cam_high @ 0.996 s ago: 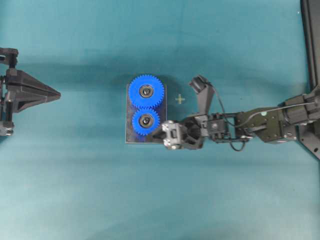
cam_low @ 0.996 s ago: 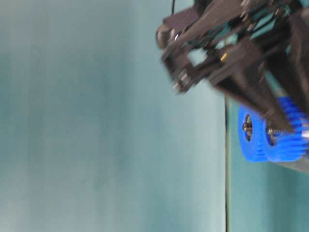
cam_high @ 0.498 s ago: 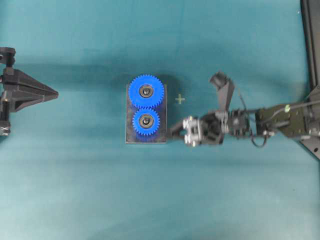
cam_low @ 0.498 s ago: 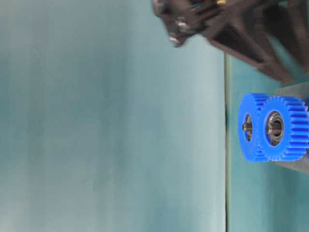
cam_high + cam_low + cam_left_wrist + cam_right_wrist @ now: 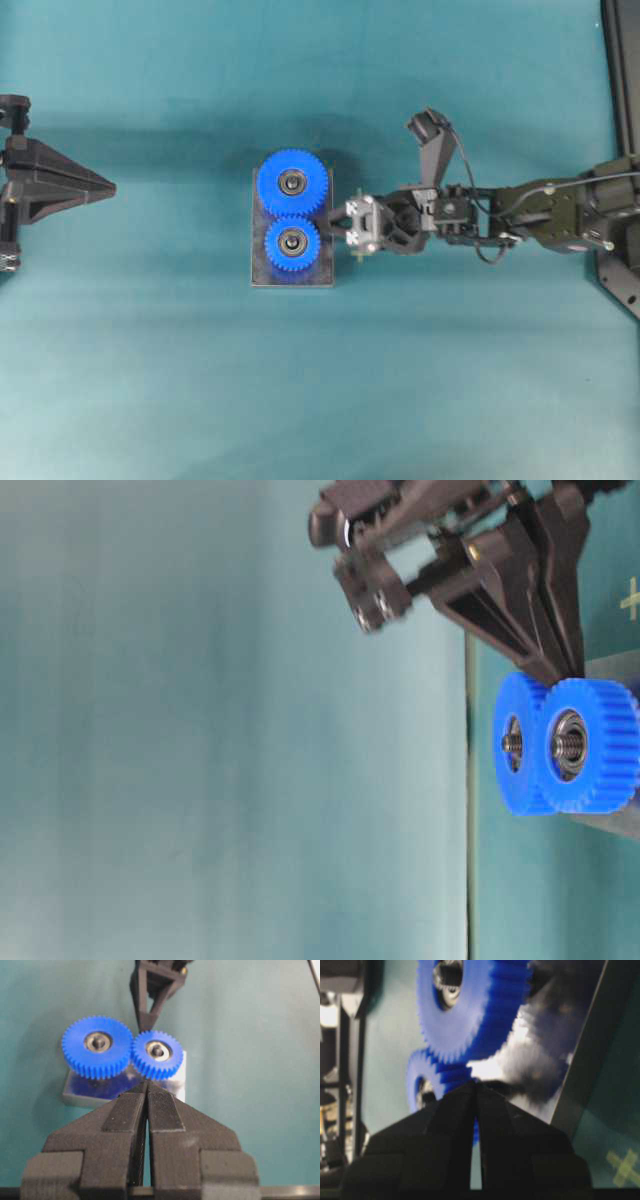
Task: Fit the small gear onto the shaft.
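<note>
The small gear (image 5: pixel 292 243) (image 5: pixel 157 1054) (image 5: pixel 592 745) sits on the shaft (image 5: pixel 158 1051), whose end shows in the gear's hub, on the grey plate (image 5: pixel 262 272). Its teeth mesh with the larger blue gear (image 5: pixel 292 183) (image 5: pixel 97 1052). My right gripper (image 5: pixel 336 227) (image 5: pixel 474 1083) is shut and holds nothing. It lies rolled on its side at the plate's right edge, with its tip close to where the two gears meet. I cannot tell whether it touches them. My left gripper (image 5: pixel 112 187) (image 5: pixel 147 1083) is shut and holds nothing, far to the left of the plate.
A yellow cross mark (image 5: pixel 360 198) is on the teal table just right of the plate, under the right arm's wrist. A dark frame (image 5: pixel 620 80) runs along the right edge. In the right wrist view the small gear (image 5: pixel 427 1087) lies below the larger gear (image 5: pixel 470 1005).
My right gripper has shut and has swung from the plate's lower right corner up to the right edge beside the gears. Gears, plate and left gripper have not moved.
</note>
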